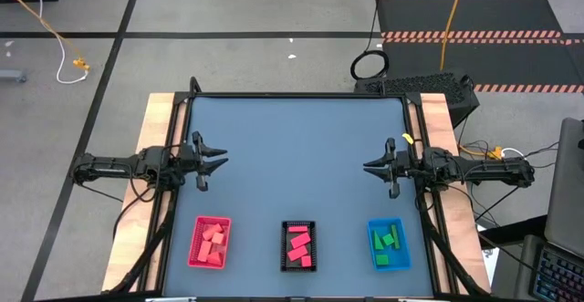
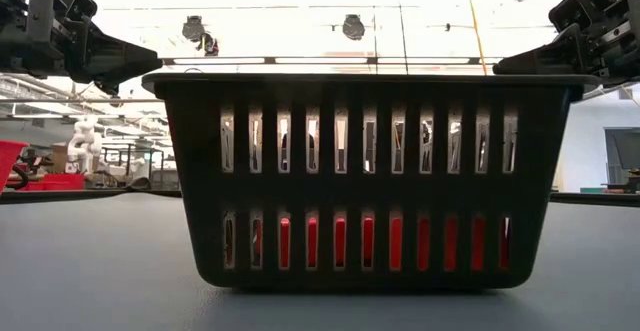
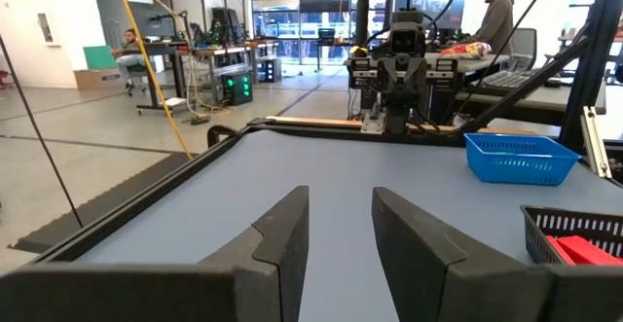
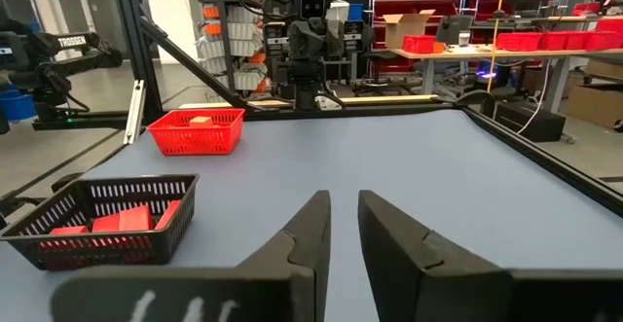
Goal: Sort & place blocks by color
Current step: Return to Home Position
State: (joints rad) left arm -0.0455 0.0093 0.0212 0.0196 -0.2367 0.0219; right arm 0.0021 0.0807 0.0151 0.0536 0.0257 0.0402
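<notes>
Along the near edge of the grey-blue surface (image 1: pixel 297 138): salmon-pink blocks (image 1: pixel 212 243) in red slotted plastic tray (image 1: pixel 193 247), pink-red blocks (image 1: pixel 299 245) in black tray (image 1: pixel 284 245), green blocks (image 1: pixel 388 243) in blue tray (image 1: pixel 371 245). Left gripper (image 1: pixel 222 159) and right gripper (image 1: pixel 370 168) hover at opposite sides, slightly parted, empty. Homing: retract level and high, clear of trays.
</notes>
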